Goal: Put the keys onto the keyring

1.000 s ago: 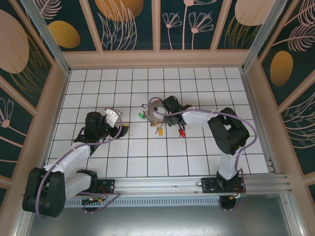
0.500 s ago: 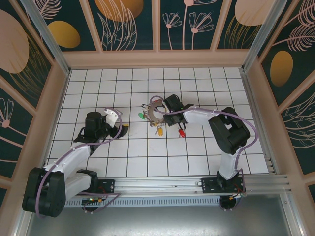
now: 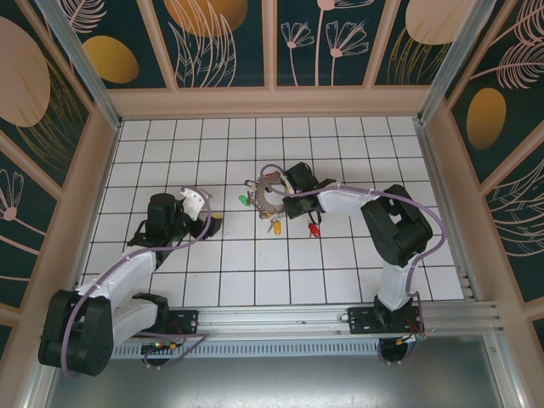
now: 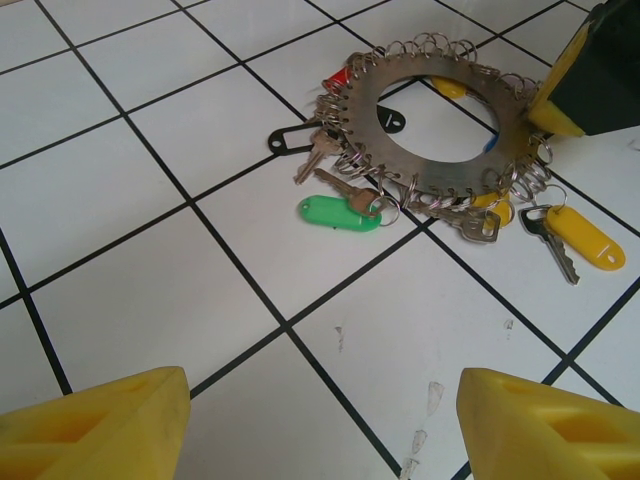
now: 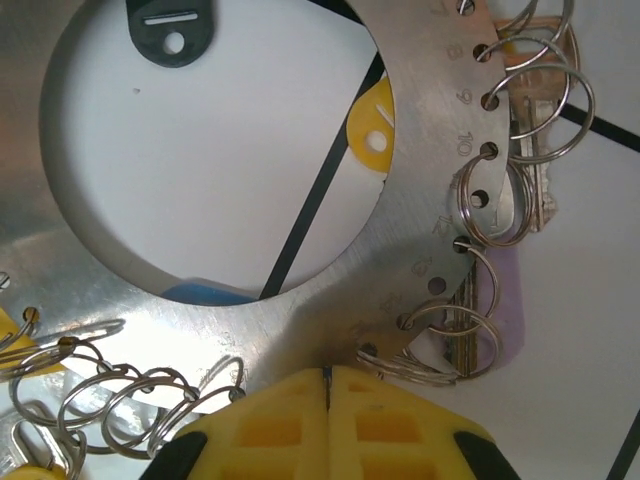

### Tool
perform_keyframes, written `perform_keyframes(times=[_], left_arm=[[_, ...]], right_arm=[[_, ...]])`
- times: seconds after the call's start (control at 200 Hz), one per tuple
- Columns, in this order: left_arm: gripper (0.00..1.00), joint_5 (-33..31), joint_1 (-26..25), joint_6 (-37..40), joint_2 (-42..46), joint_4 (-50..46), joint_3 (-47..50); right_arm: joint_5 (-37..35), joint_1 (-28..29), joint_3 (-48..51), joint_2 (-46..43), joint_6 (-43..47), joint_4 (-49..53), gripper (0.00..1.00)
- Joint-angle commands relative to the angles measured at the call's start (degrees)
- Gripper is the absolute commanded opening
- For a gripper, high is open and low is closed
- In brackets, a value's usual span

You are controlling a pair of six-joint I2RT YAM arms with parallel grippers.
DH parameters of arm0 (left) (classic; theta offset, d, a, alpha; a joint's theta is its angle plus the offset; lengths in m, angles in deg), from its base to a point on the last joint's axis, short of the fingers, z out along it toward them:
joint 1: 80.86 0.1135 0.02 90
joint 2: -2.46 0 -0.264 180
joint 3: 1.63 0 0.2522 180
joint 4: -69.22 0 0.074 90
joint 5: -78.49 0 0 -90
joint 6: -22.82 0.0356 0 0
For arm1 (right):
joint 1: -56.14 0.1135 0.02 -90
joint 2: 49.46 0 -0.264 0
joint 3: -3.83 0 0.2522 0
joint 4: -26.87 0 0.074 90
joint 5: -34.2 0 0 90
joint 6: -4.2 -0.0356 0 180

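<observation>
The keyring (image 3: 265, 189) is a flat silvery metal ring (image 4: 432, 172) about one tile wide, with small wire loops through holes along its rim (image 5: 430, 130). Keys hang from some loops: a green-tagged one (image 4: 340, 212), a yellow-tagged one (image 4: 585, 242) and a red tag (image 4: 337, 77). A blue tag (image 5: 205, 293) and a yellow tag (image 5: 372, 125) lie under the ring. My right gripper (image 5: 328, 385) is shut, its tips against the ring's rim; I cannot tell whether a loop is pinched. My left gripper (image 4: 320, 420) stands open over bare tile, well short of the keys.
A red key (image 3: 313, 229) and a yellow key (image 3: 274, 227) lie just in front of the ring. Black tags (image 4: 385, 122) sit in and beside the ring's hole. Tall walls (image 3: 102, 170) border the white tiled floor.
My right gripper's fingers have closed fully at the ring's rim. The ring, the keys and my left arm have stayed where they were.
</observation>
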Motion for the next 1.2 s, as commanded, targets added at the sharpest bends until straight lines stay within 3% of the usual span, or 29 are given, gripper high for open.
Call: perform_keyframes(times=[0.0,0.34,0.591,0.731,0.881,1.196], left_arm=[[0.72,0.2,-0.2,1.4,2.1,-1.2,-0.7],[0.72,12.2,-0.3,8.0,7.7,-6.0,-9.0],[0.70,23.1,-0.4,15.6,7.0,-10.2,-13.7],[0.70,25.9,-1.1,17.7,6.5,-10.4,-14.6],[0.70,28.5,-2.4,19.3,5.5,-10.0,-14.4],[0.69,30.2,-6.2,20.9,2.7,-8.3,-14.3]], right_arm=[[1.3,-0.6,2.5,-4.7,1.8,-2.7,0.00],[11.9,-0.1,9.0,-18.7,15.5,-13.6,0.00],[24.6,-0.1,7.5,-23.0,20.5,-13.0,0.00],[35.2,0.3,9.1,-26.3,25.5,-14.5,0.00],[42.1,0.4,9.7,-28.4,28.1,-14.4,0.00],[49.4,1.3,4.8,-27.7,31.8,-7.3,0.00]])
